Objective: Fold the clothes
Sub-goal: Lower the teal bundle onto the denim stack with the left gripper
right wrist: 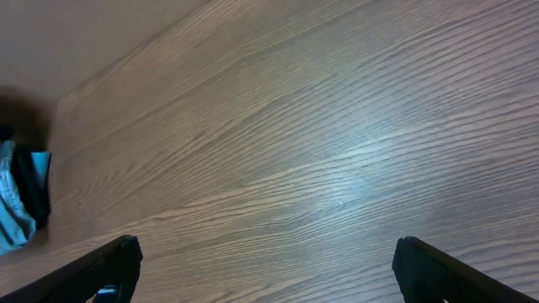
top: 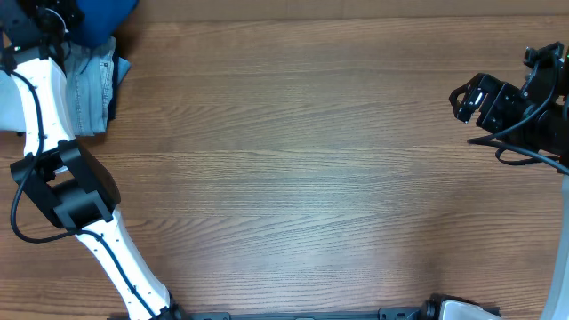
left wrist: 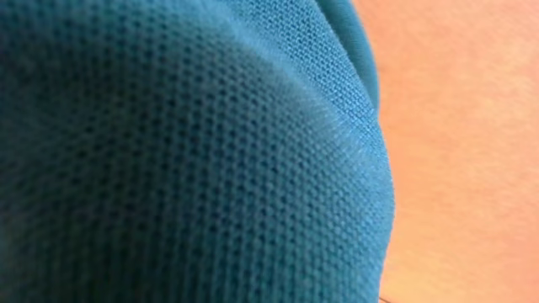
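Polo shirt [top: 105, 13]: bunched at the far left corner of the counter [top: 293, 169], cut off by the frame edge and touching the pale jeans [top: 89, 89] just beside it. In the left wrist view, teal knit fills nearly the whole frame, close against the camera. My left gripper [top: 49, 20] is at the shirt. Its fingers are hidden, so I cannot tell whether it grips. My right gripper [right wrist: 265, 269]: spread wide, holding nothing, over bare wood at the right side, well apart from the clothing.
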Motion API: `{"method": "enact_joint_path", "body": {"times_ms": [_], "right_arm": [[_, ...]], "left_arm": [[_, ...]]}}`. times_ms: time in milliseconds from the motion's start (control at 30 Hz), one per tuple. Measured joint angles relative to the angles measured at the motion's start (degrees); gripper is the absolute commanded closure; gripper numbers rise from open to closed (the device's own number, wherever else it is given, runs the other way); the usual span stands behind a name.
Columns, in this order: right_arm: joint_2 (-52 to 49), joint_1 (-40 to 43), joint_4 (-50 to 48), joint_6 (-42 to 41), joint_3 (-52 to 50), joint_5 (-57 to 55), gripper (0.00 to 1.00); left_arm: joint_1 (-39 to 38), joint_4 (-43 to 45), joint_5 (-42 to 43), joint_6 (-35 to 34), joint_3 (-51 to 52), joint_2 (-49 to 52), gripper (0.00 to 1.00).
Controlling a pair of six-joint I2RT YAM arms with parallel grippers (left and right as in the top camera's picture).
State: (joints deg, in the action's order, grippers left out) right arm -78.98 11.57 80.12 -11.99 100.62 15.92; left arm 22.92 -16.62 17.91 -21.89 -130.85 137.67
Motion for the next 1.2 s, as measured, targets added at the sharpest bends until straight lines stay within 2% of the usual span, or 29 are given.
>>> {"method": "enact_joint_path", "body": {"times_ms": [167,333,567,700,1033,1200], "right_arm": [[0.0,0.0,-1.1,0.0,0.0,0.2,0.0],[0.0,0.0,-1.1,0.0,0.0,0.3,0.0],[0.0,0.0,-0.3,0.0,0.0,0.4,0.0],[0.0,0.0,0.1,0.0,0.0,0.4,0.0],[0.0,0.0,0.1,-1.1,0.0,1.2,0.0],[0.0,0.0,0.1,-1.3,0.0,1.7,0.0]], "left_arm": [[0.0,2.5,2.2,-0.2,0.0,0.0,0.96],[0.0,12.4,2.4,-1.0,0.0,0.0,0.96],[0.0,21.4,-1.6,-1.7,0.0,-0.1,0.96],[0.0,20.8,-4.2,-1.4,0.0,-0.1,0.96],[0.0,10.4,-6.9,7.8,0.0,-0.2,0.96],[0.0,14.1,-5.4,9.3,0.0,-0.1,0.96]]}}
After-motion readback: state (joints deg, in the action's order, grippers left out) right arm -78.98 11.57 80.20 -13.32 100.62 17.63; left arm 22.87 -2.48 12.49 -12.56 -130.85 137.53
